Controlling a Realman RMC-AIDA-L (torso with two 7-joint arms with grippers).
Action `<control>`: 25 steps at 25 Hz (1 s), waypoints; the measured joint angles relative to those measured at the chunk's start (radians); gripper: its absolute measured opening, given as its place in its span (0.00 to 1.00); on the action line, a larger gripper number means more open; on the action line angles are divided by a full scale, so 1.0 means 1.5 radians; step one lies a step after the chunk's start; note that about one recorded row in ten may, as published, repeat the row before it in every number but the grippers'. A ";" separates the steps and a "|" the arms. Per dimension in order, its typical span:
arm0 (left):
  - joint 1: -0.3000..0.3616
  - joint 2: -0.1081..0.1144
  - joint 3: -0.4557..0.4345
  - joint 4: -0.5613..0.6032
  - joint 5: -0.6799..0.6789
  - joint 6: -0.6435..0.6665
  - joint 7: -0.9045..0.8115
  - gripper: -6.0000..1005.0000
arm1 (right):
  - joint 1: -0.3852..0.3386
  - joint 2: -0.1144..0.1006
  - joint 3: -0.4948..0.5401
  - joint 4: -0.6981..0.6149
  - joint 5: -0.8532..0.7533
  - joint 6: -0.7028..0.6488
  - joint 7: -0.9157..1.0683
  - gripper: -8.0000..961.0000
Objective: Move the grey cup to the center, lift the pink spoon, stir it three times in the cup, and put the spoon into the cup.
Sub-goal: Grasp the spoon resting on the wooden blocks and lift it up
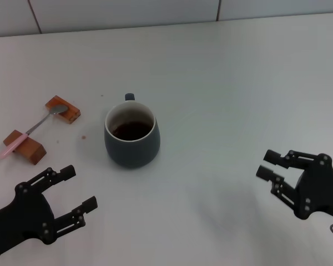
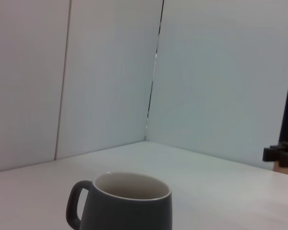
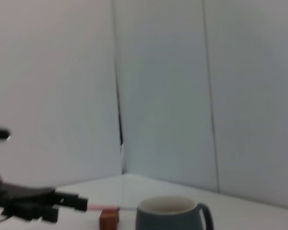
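The grey cup (image 1: pixel 132 134) stands upright on the white table left of centre, with dark brown liquid inside and its handle at the far side. It also shows in the left wrist view (image 2: pixel 125 203) and the right wrist view (image 3: pixel 170 214). The pink spoon (image 1: pixel 34 128) lies across two brown wooden blocks at the far left, bowl on the farther block, pink handle end toward me. My left gripper (image 1: pixel 80 192) is open and empty, near and left of the cup. My right gripper (image 1: pixel 268 164) is only slightly open and empty at the right, well apart from the cup.
Two brown wooden blocks (image 1: pixel 62 108) (image 1: pixel 25 146) hold the spoon at the left. A white tiled wall (image 1: pixel 155 11) runs along the table's far edge. The left gripper shows far off in the right wrist view (image 3: pixel 67 201).
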 joint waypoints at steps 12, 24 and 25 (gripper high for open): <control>0.003 -0.001 0.002 0.000 0.001 0.002 0.002 0.76 | 0.000 0.002 -0.019 0.001 -0.006 0.041 -0.034 0.64; 0.005 -0.001 -0.020 -0.012 -0.014 0.025 -0.026 0.75 | 0.005 0.002 -0.035 0.012 -0.007 0.059 -0.035 0.73; 0.002 0.000 -0.072 -0.026 -0.041 0.061 -0.095 0.75 | 0.006 0.003 -0.035 0.017 -0.007 0.066 -0.035 0.73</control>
